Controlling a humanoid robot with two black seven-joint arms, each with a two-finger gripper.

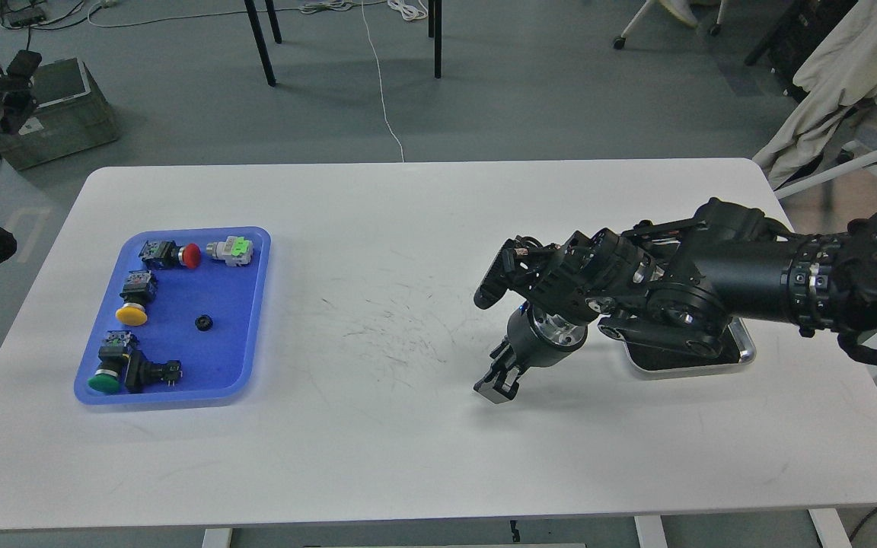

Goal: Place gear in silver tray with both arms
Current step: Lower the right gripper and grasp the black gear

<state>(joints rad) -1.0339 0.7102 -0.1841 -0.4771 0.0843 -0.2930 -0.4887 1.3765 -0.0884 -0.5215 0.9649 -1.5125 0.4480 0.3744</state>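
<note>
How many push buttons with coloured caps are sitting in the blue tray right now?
3, all in the blue tray: the red button at the far end, the yellow button on the left side, the green button at the near-left corner. None look hidden.

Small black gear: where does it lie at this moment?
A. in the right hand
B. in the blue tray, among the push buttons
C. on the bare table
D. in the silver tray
B: the small black gear sits on the floor of the blue tray, right of the yellow button.

Gear (203, 323) in tray (252, 304), table (408, 205) left.
</note>
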